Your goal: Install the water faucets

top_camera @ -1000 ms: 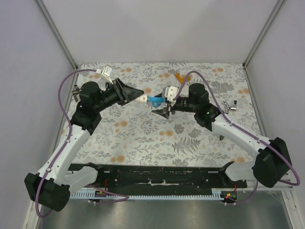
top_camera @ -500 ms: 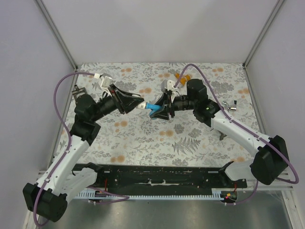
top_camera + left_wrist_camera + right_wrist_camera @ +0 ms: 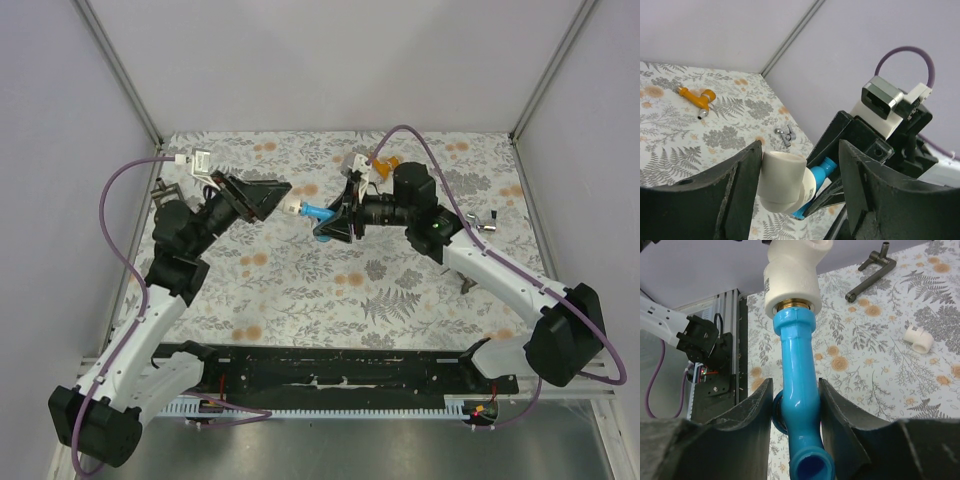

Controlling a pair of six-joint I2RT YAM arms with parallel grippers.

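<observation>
Right jaws clamp blue faucet [image 3: 797,405] mid-body; left jaws open around white fitting [image 3: 792,280]. Likely light, stiff, slick: hold the body.

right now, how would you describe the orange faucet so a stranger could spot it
Look near the far edge of the fern-print table, just behind the right arm. The orange faucet lies loose there. It is the only orange piece; the blue faucet is held up in the right pincer.
</observation>
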